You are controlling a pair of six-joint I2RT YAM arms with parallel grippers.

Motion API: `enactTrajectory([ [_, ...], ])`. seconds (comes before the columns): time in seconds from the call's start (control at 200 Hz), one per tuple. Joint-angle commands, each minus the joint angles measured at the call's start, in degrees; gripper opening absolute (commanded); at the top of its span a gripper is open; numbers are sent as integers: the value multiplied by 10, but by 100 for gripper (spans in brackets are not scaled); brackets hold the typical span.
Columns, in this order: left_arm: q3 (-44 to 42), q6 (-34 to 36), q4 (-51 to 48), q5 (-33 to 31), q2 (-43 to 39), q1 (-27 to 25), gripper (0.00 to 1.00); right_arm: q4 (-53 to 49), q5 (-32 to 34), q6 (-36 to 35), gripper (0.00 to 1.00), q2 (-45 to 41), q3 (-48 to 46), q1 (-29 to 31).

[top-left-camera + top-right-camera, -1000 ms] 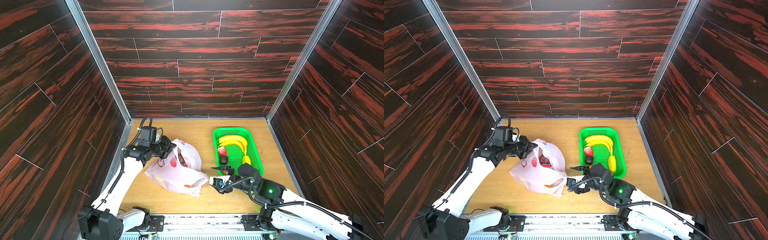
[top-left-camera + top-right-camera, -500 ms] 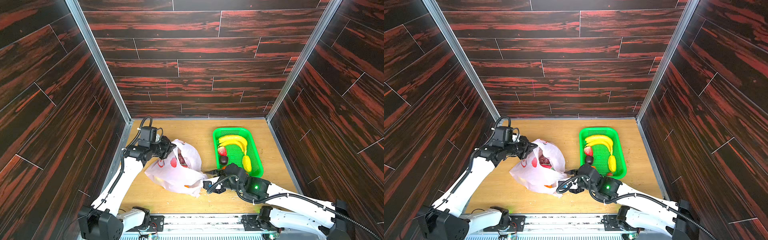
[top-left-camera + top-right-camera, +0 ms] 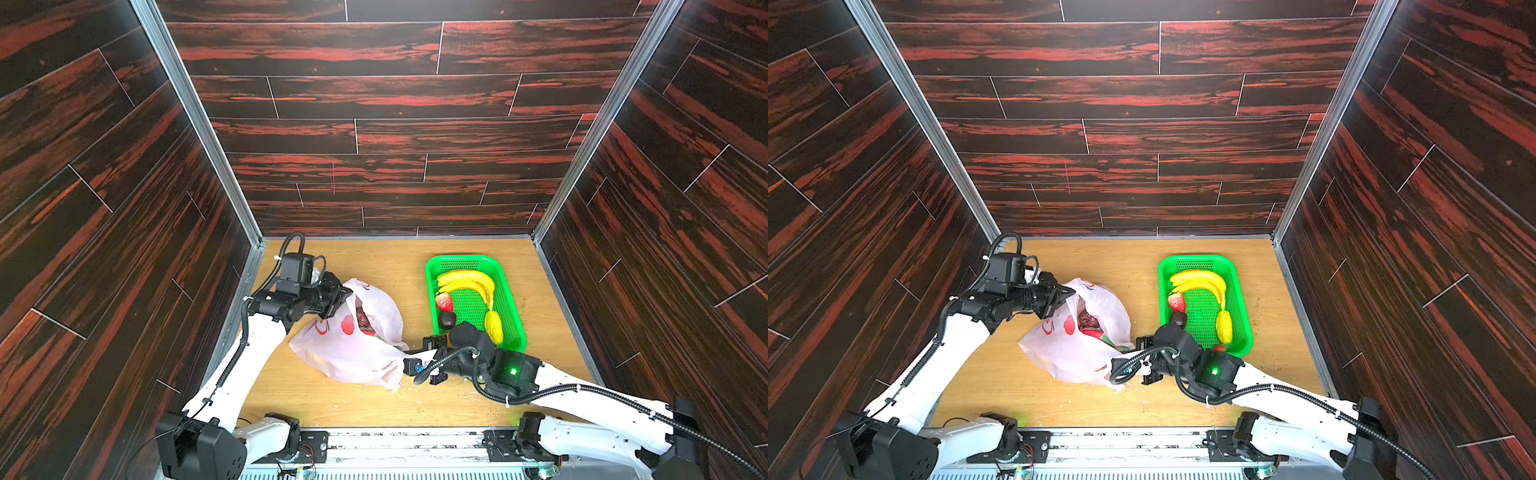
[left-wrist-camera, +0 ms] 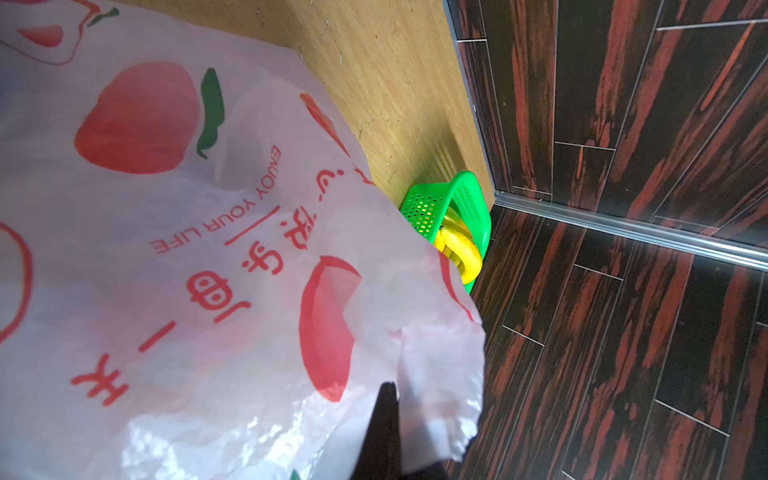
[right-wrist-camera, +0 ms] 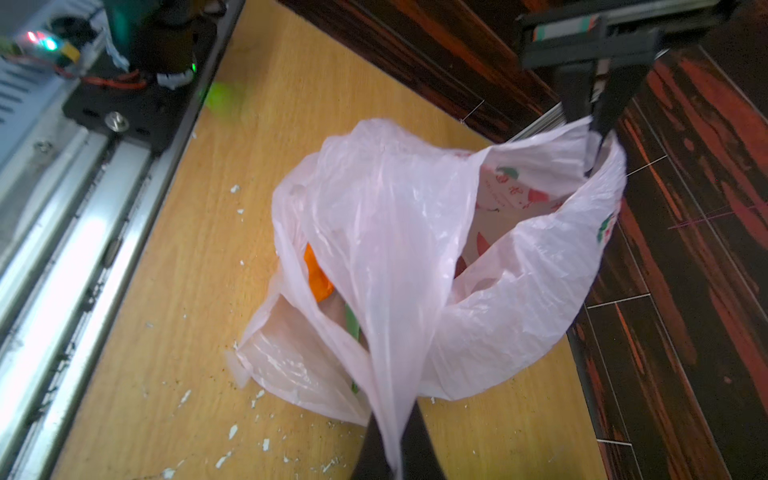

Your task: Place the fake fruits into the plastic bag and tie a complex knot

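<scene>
The plastic bag [image 3: 353,345] [image 3: 1075,345] lies left of centre with its mouth held up. My left gripper [image 3: 343,297] [image 4: 388,388] is shut on the bag's far rim. My right gripper [image 3: 411,363] [image 5: 392,440] is shut on a stretched strip of the plastic bag [image 5: 386,291] at its near right side. A dark red fruit [image 3: 362,318] and an orange [image 5: 318,278] lie inside. The banana bunch [image 3: 469,280], a strawberry [image 3: 444,301], a dark purple ball [image 3: 448,319] and a lemon [image 3: 493,326] lie in the basket. No knot is in view.
The green mesh basket [image 3: 461,258] [image 4: 469,195] stands right of the bag, close to the right wall. Dark wood-pattern walls enclose the wooden floor on three sides. White crumbs [image 5: 232,432] are scattered near the metal front rail [image 3: 395,434].
My right gripper has moved left from the basket's front corner to the bag and closed from open onto the bag's strip. The left gripper has kept its hold without moving.
</scene>
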Motion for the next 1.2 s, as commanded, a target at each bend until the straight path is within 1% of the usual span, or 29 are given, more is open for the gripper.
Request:
enactTrajectory([
  [0.0, 35, 32, -7, -12, 3, 1, 2, -17, -17, 23, 0, 0, 58, 1],
  [0.05, 49, 52, -7, -14, 7, 3, 5, -36, -10, 30, 0, 10, 84, 1],
  [0.06, 51, 56, -22, -14, 8, 4, 6, -39, -9, 31, 0, 12, 89, 1],
  [0.24, 100, 135, -40, -30, 24, 14, 25, -65, 31, 44, 0, 51, 168, 0],
  [0.366, 146, 234, -101, -28, 40, 30, 38, -89, 47, 50, 0, 84, 220, -2],
  [0.421, 161, 276, -129, -26, 43, 41, 42, -95, 52, 51, 0, 96, 233, -4],
  [0.571, 177, 354, -182, -21, 26, 81, 56, -112, 41, 62, 0, 123, 263, -12],
  [0.696, 183, 406, -194, -33, -15, 98, 66, -133, 20, 82, 0, 141, 292, -25],
  [0.772, 165, 428, -164, -32, -56, 98, 69, -148, 11, 93, 0, 150, 307, -31],
  [0.862, 112, 432, -91, -8, -125, 98, 72, -160, 3, 108, 0, 157, 318, -42],
  [0.972, 42, 407, 5, 39, -199, 94, 75, -170, 2, 126, 0, 164, 325, -57],
  [1.022, 25, 400, 27, 49, -223, 87, 76, -175, -2, 134, 0, 168, 332, -64],
  [1.102, 20, 416, 18, 38, -246, 55, 76, -184, -8, 144, 0, 175, 344, -70],
  [1.192, 15, 442, 5, 7, -258, -8, 76, -197, -8, 149, 0, 184, 362, -72],
])
